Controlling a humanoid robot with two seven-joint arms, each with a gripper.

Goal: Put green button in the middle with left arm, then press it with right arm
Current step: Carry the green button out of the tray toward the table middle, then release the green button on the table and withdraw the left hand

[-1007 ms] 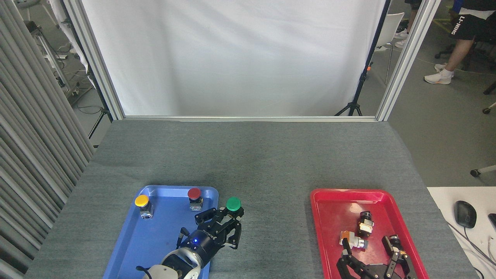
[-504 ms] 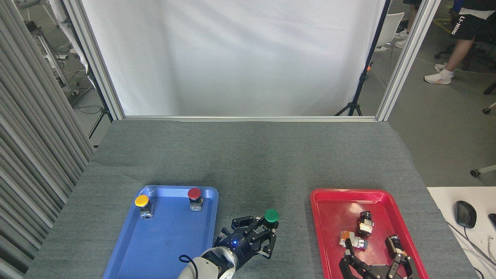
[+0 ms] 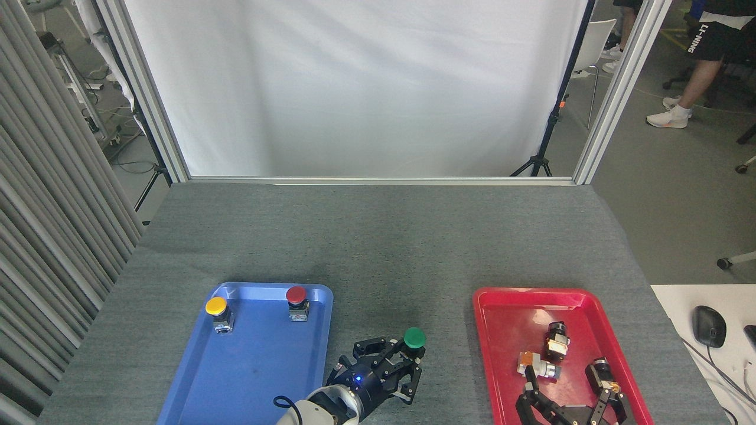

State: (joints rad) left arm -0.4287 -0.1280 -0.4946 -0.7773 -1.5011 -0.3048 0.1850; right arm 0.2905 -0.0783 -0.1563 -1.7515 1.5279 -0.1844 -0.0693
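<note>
Left gripper (image 3: pixel 406 361) clamps green button (image 3: pixel 414 337) – round flat cap – over grey felt cloth (image 3: pixel 378 248); right gripper (image 3: pixel 570 396) spread wide.

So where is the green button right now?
In the head view the green button sits low and centre, over the grey cloth between the blue tray and red tray, in the left gripper.

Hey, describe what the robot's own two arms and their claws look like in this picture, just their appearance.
The left claw is black, with jointed skeletal fingers, a small blue light on its body and a rounded silver-white wrist section with a thin black cable looping beside it. The right claw is the same black jointed build, with only its fingers showing at the bottom edge; its wrist is out of frame. Any lettering is too small to read.
</note>
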